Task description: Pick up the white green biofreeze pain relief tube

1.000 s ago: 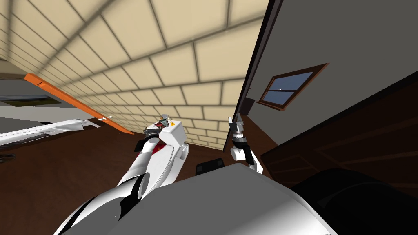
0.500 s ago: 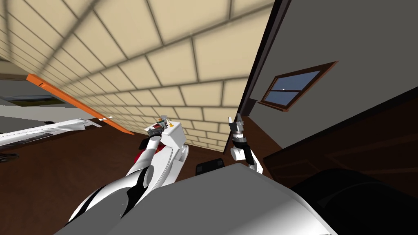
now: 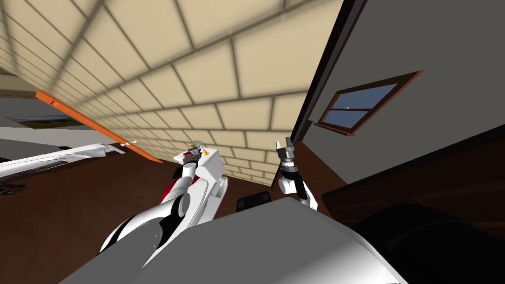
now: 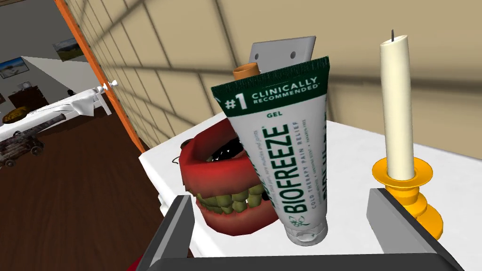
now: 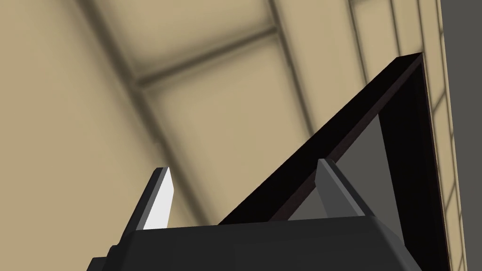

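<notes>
White table [image 4: 350, 155]: white tube [image 4: 277, 150] (green band)

The tube [image 4: 277, 155] is white with a dark green band (white print on it) and green lettering; the mouth [image 4: 207, 157] red, its teeth [image 4: 226, 200] yellow-green; the candle [image 4: 396, 108] cream, its holder [image 4: 422, 170] yellow.

- A beige tiled wall [image 3: 222, 64] with dark grout lines runs across the room.
- It shows a plain grey wall [image 3: 434, 44] through a dark door frame [image 3: 328, 69].
- A brown-framed window [image 3: 367, 103] in the grey wall shows blue panes.
- Below the grey wall lies a dark brown panelled surface [image 3: 424, 192].
- The floor [image 3: 74, 212] is dark brown wood.
- A white table [image 4: 452, 162] stands against the tiled wall.
- An orange strip [image 3: 93, 123] marks the tiled wall's far end.
- Past the strip, a further grey wall carries small framed pictures [image 4: 12, 67].
</notes>
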Available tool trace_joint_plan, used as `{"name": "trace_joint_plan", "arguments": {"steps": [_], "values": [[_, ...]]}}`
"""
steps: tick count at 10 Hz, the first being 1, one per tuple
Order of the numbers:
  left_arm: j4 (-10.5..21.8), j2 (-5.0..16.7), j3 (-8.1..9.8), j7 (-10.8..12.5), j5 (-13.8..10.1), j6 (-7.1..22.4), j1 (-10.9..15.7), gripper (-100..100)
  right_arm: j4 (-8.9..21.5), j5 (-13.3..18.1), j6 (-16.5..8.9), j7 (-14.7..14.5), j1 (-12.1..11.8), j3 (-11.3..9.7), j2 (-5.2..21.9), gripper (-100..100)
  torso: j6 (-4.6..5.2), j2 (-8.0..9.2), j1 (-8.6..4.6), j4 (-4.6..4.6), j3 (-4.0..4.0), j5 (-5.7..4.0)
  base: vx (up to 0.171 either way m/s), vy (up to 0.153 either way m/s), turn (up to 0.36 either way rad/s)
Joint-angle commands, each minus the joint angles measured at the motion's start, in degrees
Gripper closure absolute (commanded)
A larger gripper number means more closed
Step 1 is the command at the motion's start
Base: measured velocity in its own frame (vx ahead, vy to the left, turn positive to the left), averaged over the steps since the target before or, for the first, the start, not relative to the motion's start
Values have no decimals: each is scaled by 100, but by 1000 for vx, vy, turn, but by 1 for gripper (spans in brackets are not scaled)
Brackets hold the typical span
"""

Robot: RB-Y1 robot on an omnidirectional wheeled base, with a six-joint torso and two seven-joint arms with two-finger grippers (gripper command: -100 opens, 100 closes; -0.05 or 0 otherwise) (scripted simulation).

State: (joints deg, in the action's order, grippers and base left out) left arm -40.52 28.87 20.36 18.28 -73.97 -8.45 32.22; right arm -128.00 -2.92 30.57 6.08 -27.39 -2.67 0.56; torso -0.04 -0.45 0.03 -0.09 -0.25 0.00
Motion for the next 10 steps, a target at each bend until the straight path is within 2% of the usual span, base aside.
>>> {"name": "trace_joint_plan", "arguments": {"steps": [1,4,5,6,7,8,9,10], "values": [[264,22,-49,201,-129,17,147,-100,0,0,0,0,0,0,0,0,0,0,0,0,0,0,129,12,29],[433,14,-22,286,-234,31,260,-100,0,0,0,0,0,0,0,0,-2,8,13,1,4,3,73,27,19],[377,-14,40,184,-242,61,237,-100,0,0,0,0,1,0,0,0,-2,24,10,4,12,3,9,7,0],[383,-11,34,203,-242,56,239,0,0,0,0,0,1,0,0,0,-2,35,6,6,19,2,0,0,0],[409,-298,191,116,14,-35,405,-100,0,0,0,0,2,0,0,0,-1,37,5,6,20,3,-2,66,159],[409,-325,250,15,14,-35,405,-100,0,0,0,0,1,1,0,0,-4,39,24,6,21,6,5,76,81],[409,-325,191,116,14,-35,405,-100,0,0,0,0,1,0,1,0,-1,36,31,6,20,8,6,42,-14],[436,-532,348,31,270,-126,570,-100,0,0,0,0,2,0,0,0,-1,36,22,6,19,7,0,84,146]]}}
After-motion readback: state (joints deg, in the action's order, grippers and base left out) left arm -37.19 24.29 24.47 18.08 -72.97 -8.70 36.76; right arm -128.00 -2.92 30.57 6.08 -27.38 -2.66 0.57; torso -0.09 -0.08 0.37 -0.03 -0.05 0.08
